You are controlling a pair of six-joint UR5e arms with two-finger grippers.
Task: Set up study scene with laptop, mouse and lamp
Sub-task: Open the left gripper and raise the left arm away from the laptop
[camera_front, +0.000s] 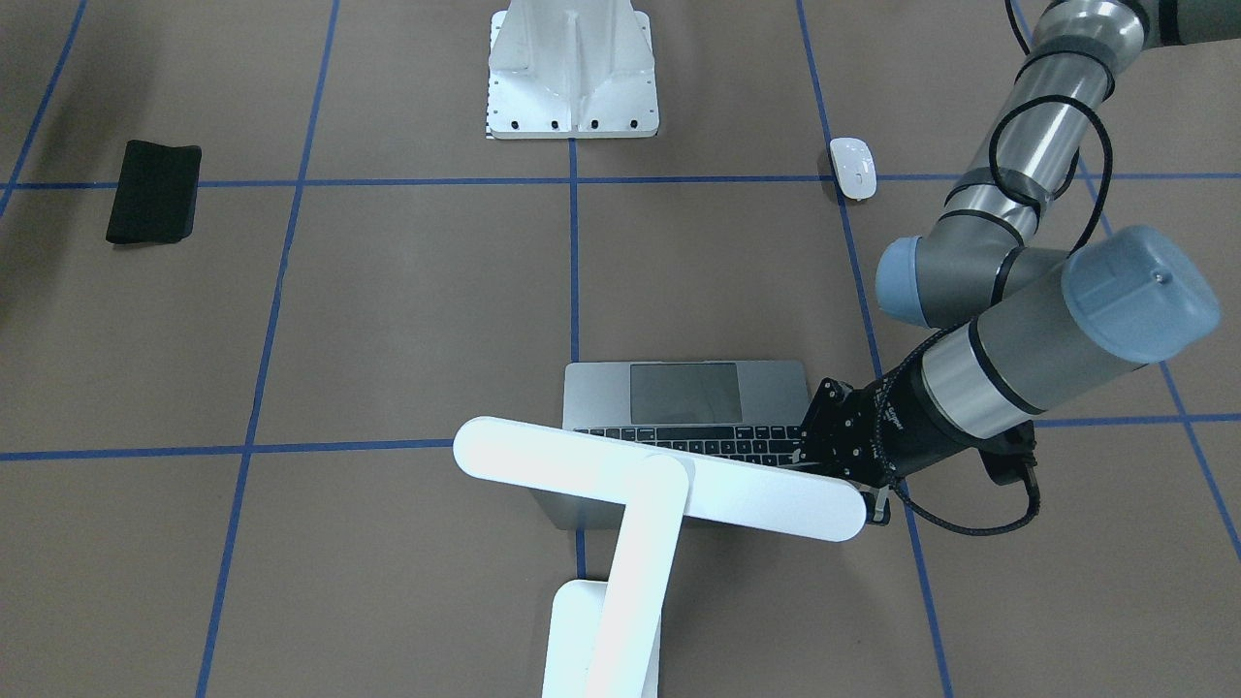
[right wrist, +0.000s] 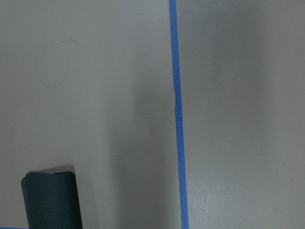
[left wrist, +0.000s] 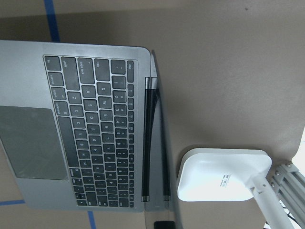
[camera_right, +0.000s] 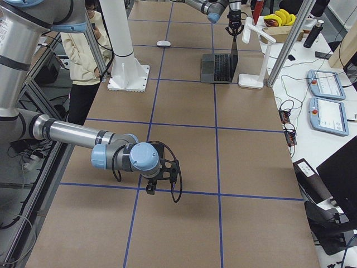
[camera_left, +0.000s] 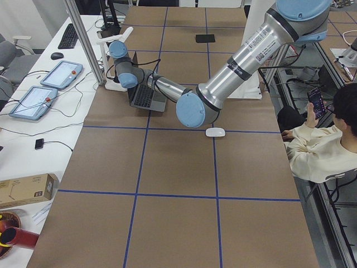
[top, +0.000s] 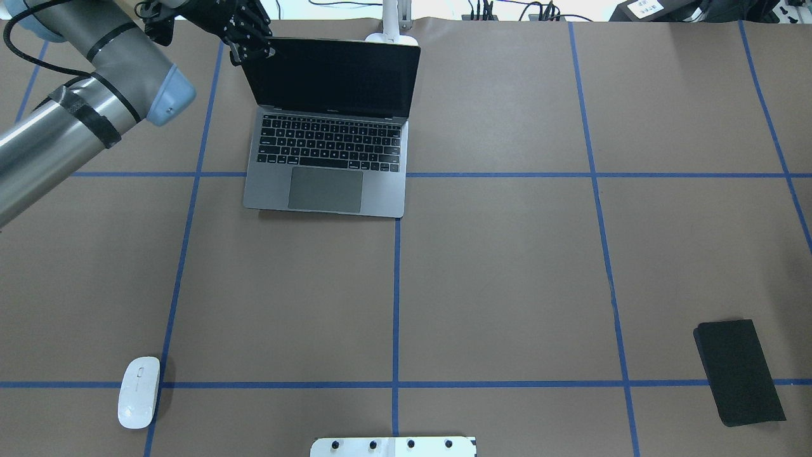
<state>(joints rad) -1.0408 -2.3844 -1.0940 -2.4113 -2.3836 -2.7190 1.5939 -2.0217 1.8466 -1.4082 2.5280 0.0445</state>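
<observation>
The grey laptop (top: 327, 152) stands open at the table's far side, left of centre, its screen dark. My left gripper (top: 254, 41) is at the screen's top left corner and looks shut on the lid's edge; the left wrist view shows the lid (left wrist: 155, 138) edge-on. The white lamp (camera_front: 659, 480) stands just behind the laptop, with its base (left wrist: 224, 174) beside the hinge. The white mouse (top: 138, 391) lies near the table's front left, apart from both arms. My right gripper (camera_right: 150, 187) hangs low over the table's right end; it is open.
A black pad (top: 739, 371) lies at the front right and also shows in the right wrist view (right wrist: 50, 200). The white flanged pedestal (camera_front: 572, 73) stands at the front edge's middle. A seated person (camera_left: 321, 145) is beside the table. Blue tape lines cross the brown tabletop (top: 507, 273).
</observation>
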